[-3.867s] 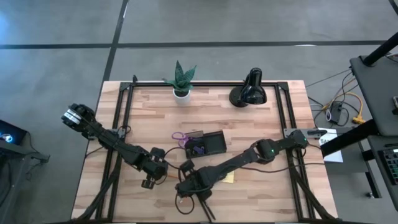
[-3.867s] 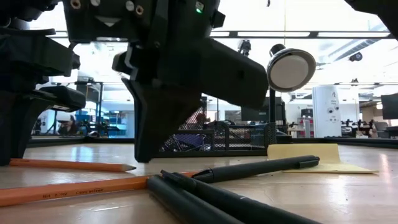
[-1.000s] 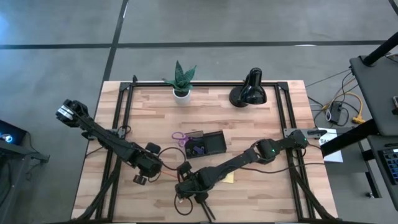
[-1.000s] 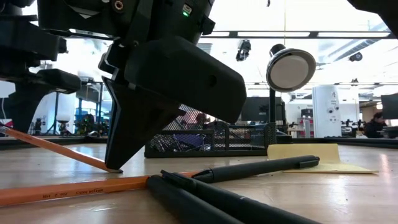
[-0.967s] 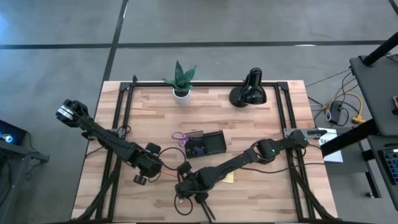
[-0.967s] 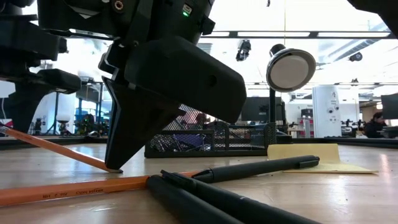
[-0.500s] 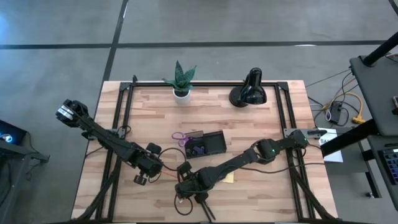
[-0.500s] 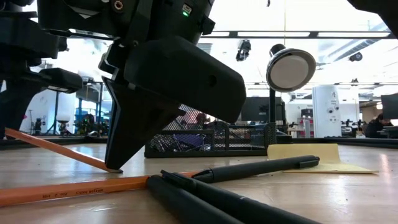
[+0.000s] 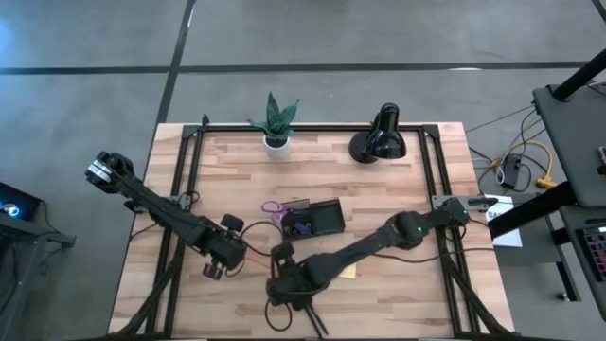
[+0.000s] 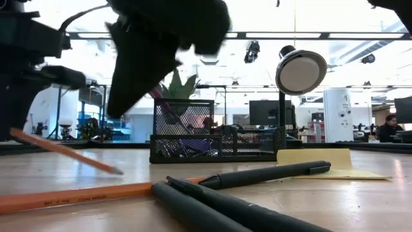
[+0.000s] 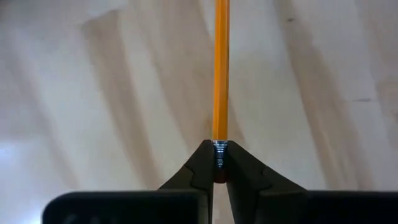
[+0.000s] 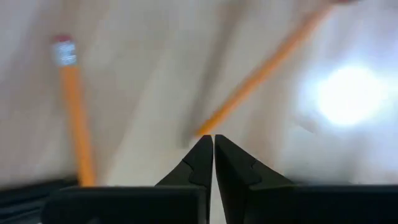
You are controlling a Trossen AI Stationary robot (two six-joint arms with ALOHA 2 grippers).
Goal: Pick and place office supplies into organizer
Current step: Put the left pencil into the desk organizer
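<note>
An orange pencil (image 10: 64, 151) slants with its tip (image 10: 118, 171) on the table and its eraser end raised at the left. My left gripper (image 11: 219, 149) is shut on that raised end, near the table's front left (image 9: 218, 265). My right gripper (image 10: 117, 108) is shut on nothing and hangs above the pencil's tip (image 12: 202, 130). A second orange pencil (image 10: 71, 196) and black pens (image 10: 257, 174) lie flat near the front edge. A yellow sticky pad (image 10: 322, 164) lies to the right. The black mesh organizer (image 9: 314, 220) stands mid-table with purple scissors (image 9: 275, 206) at its left. My left gripper pinches the pencil's metal ferrule at the eraser end (image 11: 219, 145) between its two fingertips. The fingers come steeply from above, and the pencil runs straight on past them. That end is lifted, and the pencil slopes down until its tip touches the wood.
A black desk lamp (image 9: 379, 140) and a small potted plant (image 9: 276, 123) stand along the far edge. Black frame rails (image 9: 189, 170) run along the table's left and right sides. Bare wood lies between the organizer and the far edge.
My right gripper, still shut, has risen from the pencil's tip, where its fingertips stood on the table, and has rolled slightly. My left gripper has shut on the pencil's raised end. The pencil has gone from flat to slanting with the tip on the table.
</note>
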